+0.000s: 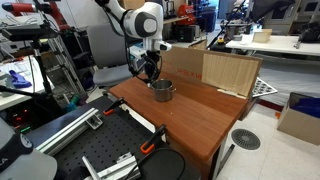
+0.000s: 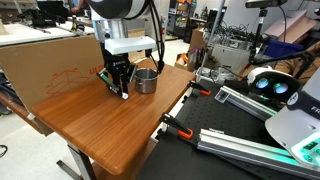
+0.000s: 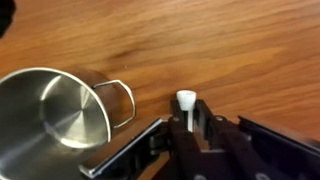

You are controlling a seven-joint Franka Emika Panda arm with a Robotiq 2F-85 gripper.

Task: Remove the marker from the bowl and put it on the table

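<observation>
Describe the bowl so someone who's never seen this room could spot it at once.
Find the large reddish-brown table. On it, beside the claw gripping a marker, stands the bowl. It is small, round, silver, with straight sides and a loop handle, the only shiny metal on the wood.

We see the table (image 2: 90, 125) as warm reddish-brown wood in an exterior view; in the wrist view fine darker grain streaks run through it. The bowl (image 3: 45, 120) is shiny silver metal, its inside full of pale reflections, and its thin wire handle is silver too. The marker (image 3: 186, 99) shows a white end. The gripper (image 3: 190, 120) is black. In an exterior view the arm (image 1: 140, 20) is white with dark joints, the cardboard box (image 1: 228, 72) is light tan, and a clamp (image 1: 150, 147) has orange on it.
</observation>
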